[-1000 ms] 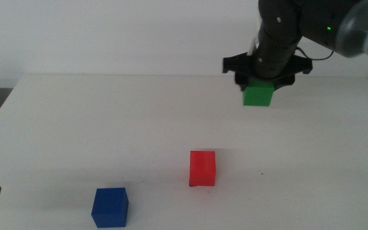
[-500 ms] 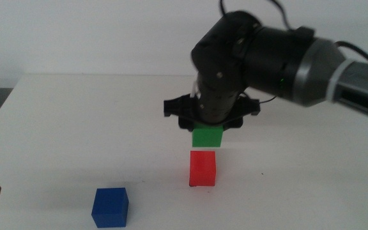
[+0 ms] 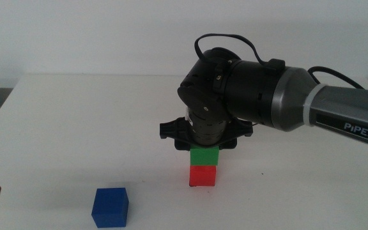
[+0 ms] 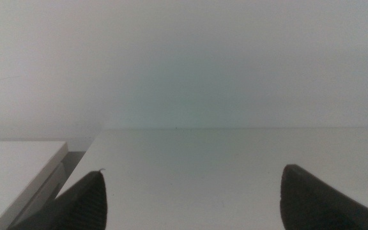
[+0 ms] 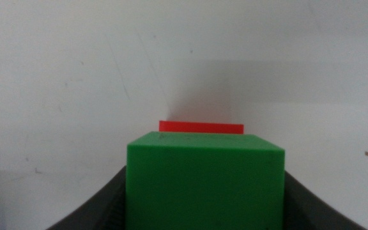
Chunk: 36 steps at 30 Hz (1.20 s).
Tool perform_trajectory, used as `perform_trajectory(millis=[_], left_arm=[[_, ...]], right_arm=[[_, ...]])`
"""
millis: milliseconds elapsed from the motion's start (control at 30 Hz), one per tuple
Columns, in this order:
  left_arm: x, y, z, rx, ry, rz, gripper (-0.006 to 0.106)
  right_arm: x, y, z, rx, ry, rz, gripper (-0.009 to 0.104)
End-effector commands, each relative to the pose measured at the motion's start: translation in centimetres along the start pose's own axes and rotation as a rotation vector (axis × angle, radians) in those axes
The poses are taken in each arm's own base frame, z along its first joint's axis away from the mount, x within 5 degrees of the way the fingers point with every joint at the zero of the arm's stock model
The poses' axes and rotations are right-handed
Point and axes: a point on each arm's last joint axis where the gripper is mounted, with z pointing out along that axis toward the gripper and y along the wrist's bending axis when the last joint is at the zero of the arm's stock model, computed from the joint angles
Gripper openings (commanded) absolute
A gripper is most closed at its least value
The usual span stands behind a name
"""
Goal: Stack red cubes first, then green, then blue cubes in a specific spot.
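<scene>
We see the small matte green cube (image 3: 205, 155) held squarely above the small matte red cube (image 3: 202, 176), their faces all but meeting — the right wrist view shows only a thin red strip (image 5: 201, 127) past the green top (image 5: 204, 185). The red cube stands on the white table (image 3: 75, 128) near the front centre; the corner marks of the spot we cannot make out beneath it. The right tool (image 3: 204, 151) is clenched on the green cube, its dark jaws pressed to both flanks. The small dark blue cube (image 3: 110, 206) lies on the table, well apart towards the left front. The left tool (image 4: 190, 198) waits at the left front edge, jaws spread and grasping nothing. We judge the red placed, the green almost seated but not yet let go — the blue cube remains.
</scene>
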Motion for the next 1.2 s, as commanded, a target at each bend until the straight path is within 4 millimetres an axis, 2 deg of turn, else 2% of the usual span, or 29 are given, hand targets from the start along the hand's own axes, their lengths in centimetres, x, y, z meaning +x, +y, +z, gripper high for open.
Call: perform_trajectory(millis=[0,433,767,800,833,1000,1167], left_arm=[[-0.1,0.0,0.0,0.003,-0.012,-0.001,0.091],[-0.1,0.0,0.0,0.003,-0.012,-0.001,0.091],[-0.1,0.0,0.0,0.003,-0.012,-0.001,0.091],[-0.1,0.0,0.0,0.003,-0.012,-0.001,0.091],[-0.1,0.0,0.0,0.003,-0.012,-0.001,0.091],[-0.1,0.0,0.0,0.003,-0.012,-0.001,0.091],[-0.1,0.0,0.0,0.003,-0.012,-0.001,0.091]], right_arm=[[-0.1,0.0,-0.1,-0.003,-0.024,-0.007,0.013],[0.1,0.5,1.6,0.007,-0.016,-0.032,0.013],[0.3,0.3,1.6,0.026,0.002,-0.025,0.013],[0.4,0.4,1.9,0.027,0.007,-0.025,0.016],[0.4,0.4,1.9,0.027,0.007,-0.025,0.052],[0.4,0.4,1.9,0.027,0.007,-0.025,0.060],[0.2,0.3,1.4,0.021,-0.002,-0.046,0.076]])
